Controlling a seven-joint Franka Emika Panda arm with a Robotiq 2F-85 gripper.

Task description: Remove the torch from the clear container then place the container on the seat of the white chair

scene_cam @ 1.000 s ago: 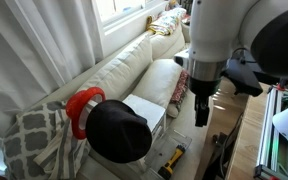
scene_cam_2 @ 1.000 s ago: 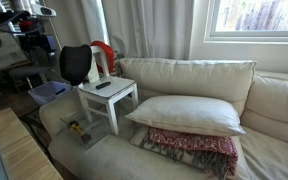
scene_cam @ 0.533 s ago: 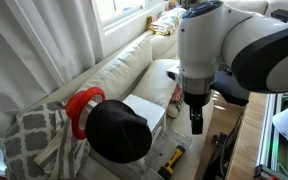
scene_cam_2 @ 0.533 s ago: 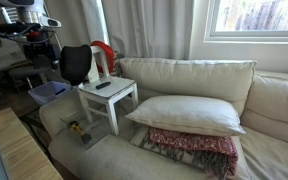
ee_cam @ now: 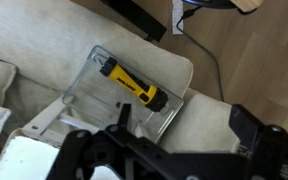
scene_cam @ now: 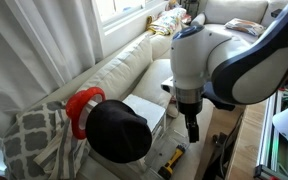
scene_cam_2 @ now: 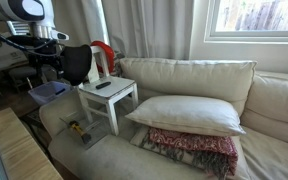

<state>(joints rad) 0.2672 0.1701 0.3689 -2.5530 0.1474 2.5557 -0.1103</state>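
The yellow and black torch (ee_cam: 132, 87) lies inside the clear container (ee_cam: 87, 82), which rests on the seat of the white sofa (ee_cam: 202, 82). The torch also shows in both exterior views (scene_cam: 172, 158) (scene_cam_2: 74, 128); the container there is only faint edges (scene_cam_2: 87, 138). My gripper (ee_cam: 184, 125) is open and empty, hovering above the container's near corner, apart from the torch. In an exterior view it hangs over the seat (scene_cam: 192, 128), above and right of the torch. The white sofa's back (scene_cam: 124, 65) (scene_cam_2: 189, 72) runs under the window.
A small white chair (scene_cam: 144, 108) (scene_cam_2: 109, 95) stands on the seat, with a black cap and something red hanging on its back. A cream pillow (scene_cam_2: 189, 110) and red patterned blanket (scene_cam_2: 196, 148) lie further along. Wooden floor (ee_cam: 249, 50) and a cable are beyond the seat edge.
The arm has swung down and over towards the small chair and the container. The gripper now hangs lower over the seat. The torch and container have not moved.
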